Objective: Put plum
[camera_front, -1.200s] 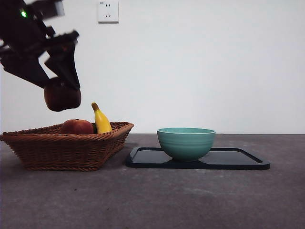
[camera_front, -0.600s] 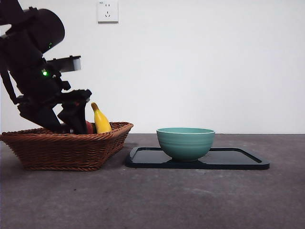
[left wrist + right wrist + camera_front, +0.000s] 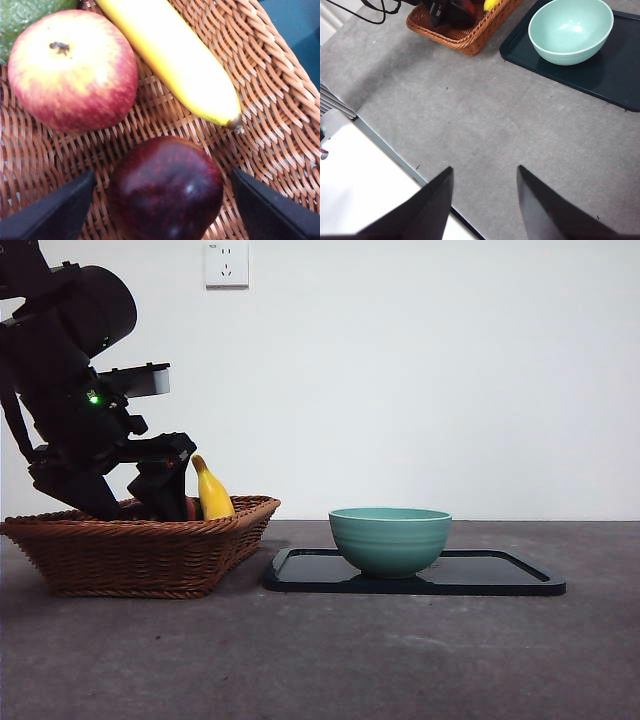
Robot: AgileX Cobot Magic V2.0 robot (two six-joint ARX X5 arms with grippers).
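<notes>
— Where is the plum [image 3: 166,189]?

— It lies on the weave of the wicker basket [image 3: 280,100], between the spread jaws of the left hand [image 3: 165,210]. Gaps show on both sides, so the fruit appears released, not pinched. An apple [image 3: 72,70] and a banana [image 3: 175,60] lie just beside it.

— How would it handle?

— Small, round and glossy: likely light and firm, but slick, and a hard squeeze could bruise it. The safest hold looks to be across its widest part, jaws on opposite flanks. It may roll on the weave if nudged.

— And the other arm?

— The right hand [image 3: 485,200] waits, jaws apart, over the bare grey surface [image 3: 485,120], well away from the teal bowl [image 3: 570,30] on its dark tray [image 3: 620,75].
</notes>
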